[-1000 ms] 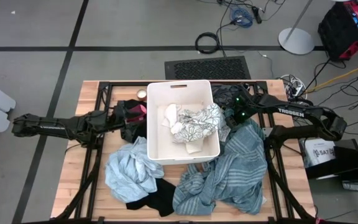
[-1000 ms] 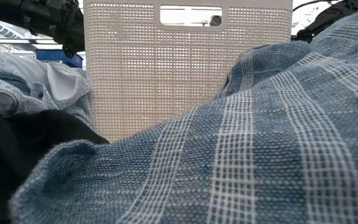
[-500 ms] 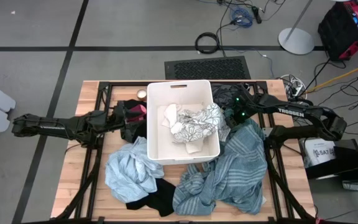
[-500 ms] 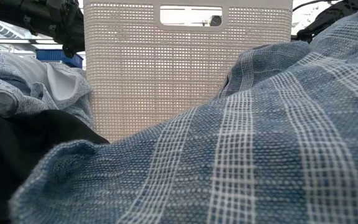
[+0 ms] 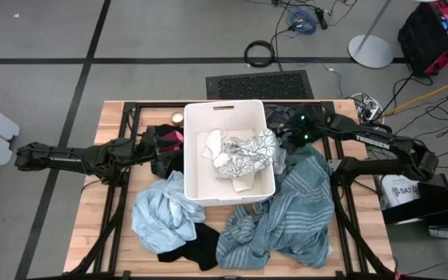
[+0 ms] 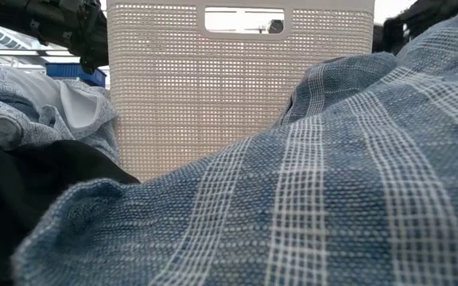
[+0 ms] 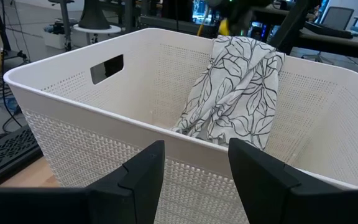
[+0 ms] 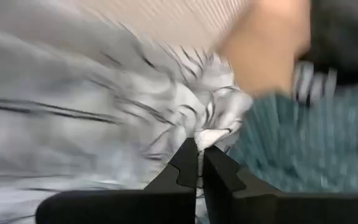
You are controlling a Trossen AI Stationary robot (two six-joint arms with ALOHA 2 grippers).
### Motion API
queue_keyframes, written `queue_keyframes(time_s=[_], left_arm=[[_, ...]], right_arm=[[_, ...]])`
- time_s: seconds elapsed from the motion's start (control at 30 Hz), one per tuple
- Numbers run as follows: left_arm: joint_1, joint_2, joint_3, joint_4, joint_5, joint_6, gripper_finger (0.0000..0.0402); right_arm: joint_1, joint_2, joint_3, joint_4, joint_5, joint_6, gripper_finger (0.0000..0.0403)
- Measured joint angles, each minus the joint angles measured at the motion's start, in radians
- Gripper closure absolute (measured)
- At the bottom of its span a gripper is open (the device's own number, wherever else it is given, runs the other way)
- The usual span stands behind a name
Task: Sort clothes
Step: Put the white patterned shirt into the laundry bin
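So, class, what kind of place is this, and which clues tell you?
Probably a robotics lab or workshop: bare grey floor strewn with cables, a wooden table on a black frame, and equipment cases nearby.

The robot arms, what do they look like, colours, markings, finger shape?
Both are dark, near-black jointed arms. The right arm bears white lettering along its link and small green lights glowing near its wrist. The left gripper has two broad, flat, matte-black fingers with angular stepped edges. The right gripper has matching black fingers with notched inner faces.
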Motion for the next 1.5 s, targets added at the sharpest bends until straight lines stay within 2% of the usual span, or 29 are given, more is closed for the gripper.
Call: queue_keyframes(time_s=[0.27, 0.57, 0.83, 1.1, 1.4, 1.5], left_arm=[[0.000, 0.000, 0.000, 0.000, 0.000, 0.006, 0.0214], [0.000, 0.000, 0.000, 0.000, 0.000, 0.008, 0.0214], [0.000, 0.000, 0.000, 0.000, 0.000, 0.008, 0.0214], [0.000, 0.000, 0.000, 0.001, 0.000, 0.008, 0.0214], [0.000, 0.000, 0.000, 0.000, 0.000, 0.028, 0.0214], [0.000, 0.000, 0.000, 0.000, 0.000, 0.034, 0.0214]], right_arm=[[0.007, -0.098, 0.217, 0.077, -0.003, 0.004, 0.0403], [0.119, -0.052, 0.370, 0.390, -0.007, 0.072, 0.0403], [0.259, 0.133, 0.500, 0.644, -0.006, 0.054, 0.0403], [0.321, 0.395, 0.725, 0.656, -0.007, -0.040, 0.0403], [0.319, 0.675, 1.114, 0.658, -0.228, -0.094, 0.0403], [0.319, 0.743, 1.268, 0.655, -0.253, -0.095, 0.0403]])
